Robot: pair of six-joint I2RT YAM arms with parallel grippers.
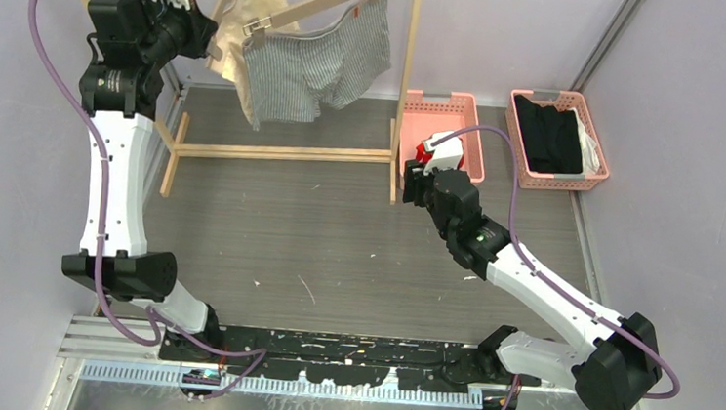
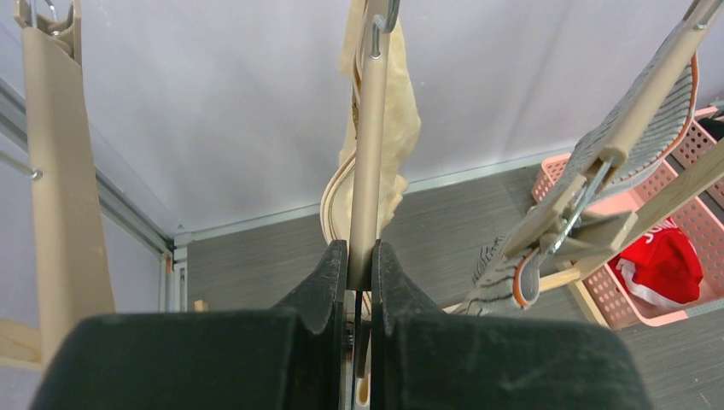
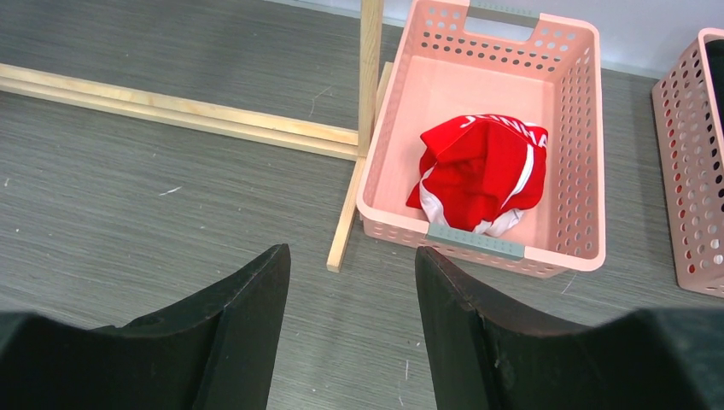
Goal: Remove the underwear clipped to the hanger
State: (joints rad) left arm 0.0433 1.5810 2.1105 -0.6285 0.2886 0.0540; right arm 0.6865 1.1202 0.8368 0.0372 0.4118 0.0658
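The beige underwear [image 1: 258, 1] hangs on a pale hanger [image 2: 369, 154] at the back left of the wooden rack. My left gripper [image 2: 359, 256] is raised there and is shut on that hanger's bar, with the beige cloth [image 2: 397, 111] just behind it. The grey-and-white pinstriped boxer briefs [image 1: 316, 64] hang clipped to a second wooden hanger [image 1: 321, 6], to the right; they also show in the left wrist view [image 2: 512, 273]. The red underwear [image 3: 482, 171] lies in the pink basket [image 3: 572, 128]. My right gripper [image 3: 350, 265] is open and empty, low over the floor in front of that basket.
The rack's upright post [image 1: 409, 72] and floor bars [image 1: 280, 152] stand between the arms and the back wall. A second pink basket [image 1: 597, 170] with black clothing [image 1: 552, 137] sits at the far right. Walls close in on the left, back and right.
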